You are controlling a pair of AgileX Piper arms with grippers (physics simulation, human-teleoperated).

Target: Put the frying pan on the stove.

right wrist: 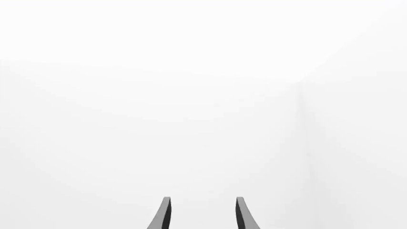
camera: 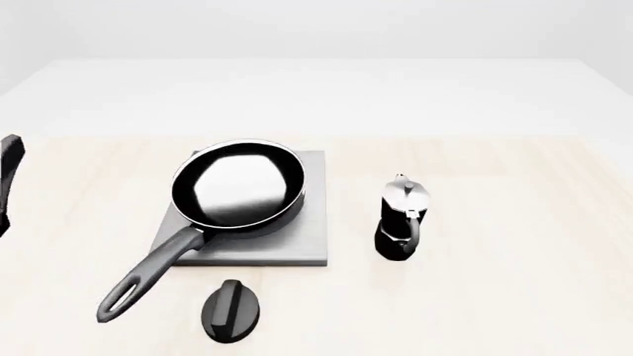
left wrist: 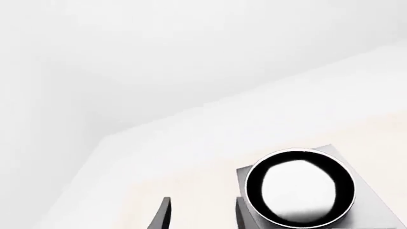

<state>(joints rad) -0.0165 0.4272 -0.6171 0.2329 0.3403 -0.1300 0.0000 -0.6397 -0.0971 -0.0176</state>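
Frying pan (camera: 239, 186) resting on stove (camera: 296, 239), handle overhanging toward near desk (camera: 514, 297) edge. Left gripper (left wrist: 200, 214) parted, empty. Right gripper (right wrist: 200, 214) parted, empty.

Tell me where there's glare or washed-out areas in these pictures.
Front view: the frying pan on the stove mirrors a bright white patch inside. Left wrist view: same white glare fills the pan, surroundings pale. Right wrist view: almost all white, only the open right gripper shows dark.
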